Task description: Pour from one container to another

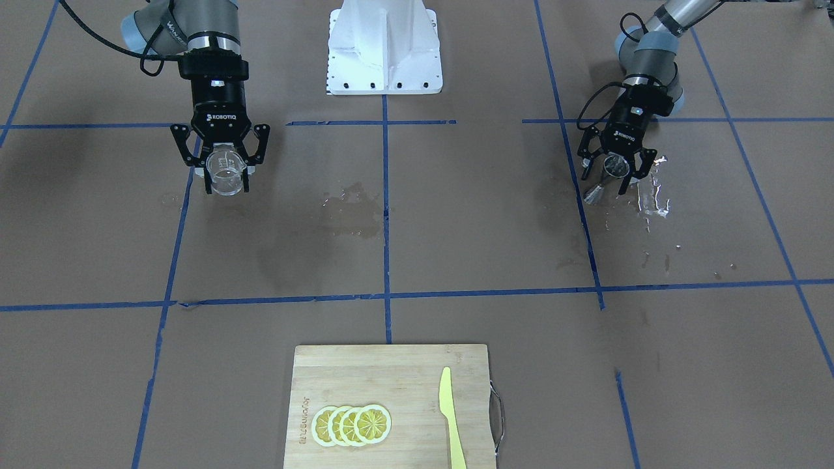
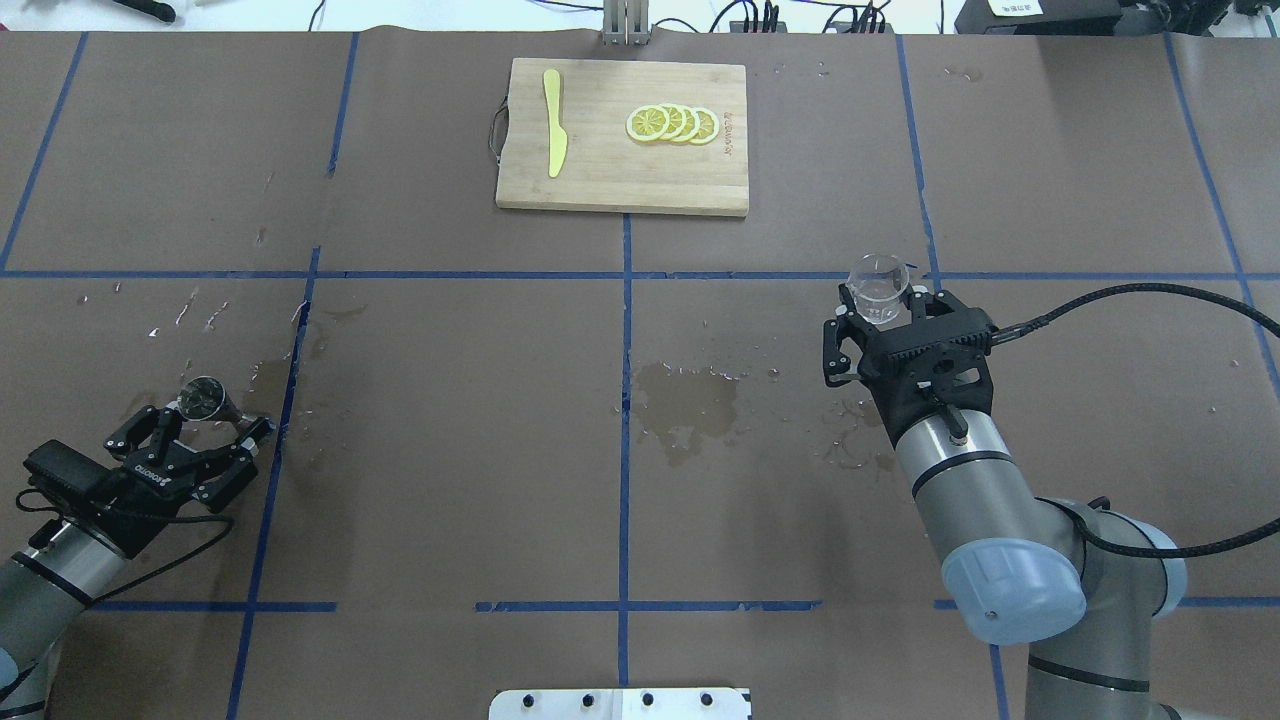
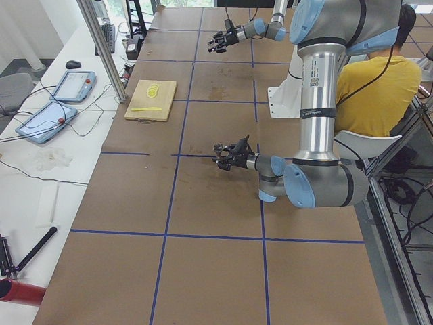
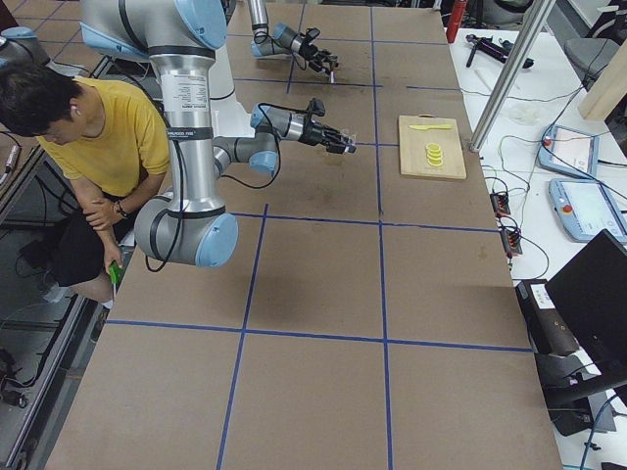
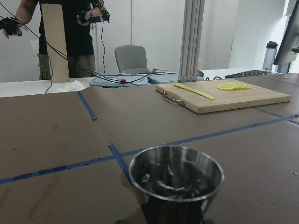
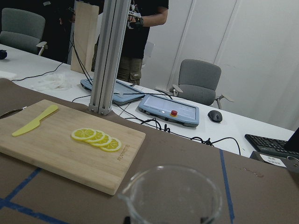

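My right gripper (image 2: 882, 312) is shut on the small transparent measuring cup (image 2: 878, 284), holding it upright over the table's right half. It shows as the clear cup (image 1: 226, 174) in the gripper (image 1: 227, 182) in the front-facing view, and its rim (image 6: 173, 196) fills the bottom of the right wrist view. At the far left, my left gripper (image 2: 208, 425) is opening around the shiny steel jigger (image 2: 204, 398). The jigger (image 1: 607, 174) sits between the fingers, and its open top cone (image 5: 176, 179) appears close up in the left wrist view.
A wooden cutting board (image 2: 600, 170) at the far middle carries lemon slices (image 2: 672, 123) and a yellow plastic knife (image 2: 553, 136). Wet patches (image 2: 690, 400) mark the brown paper at the centre and near the left gripper. The white robot base (image 1: 384, 49) stands between the arms.
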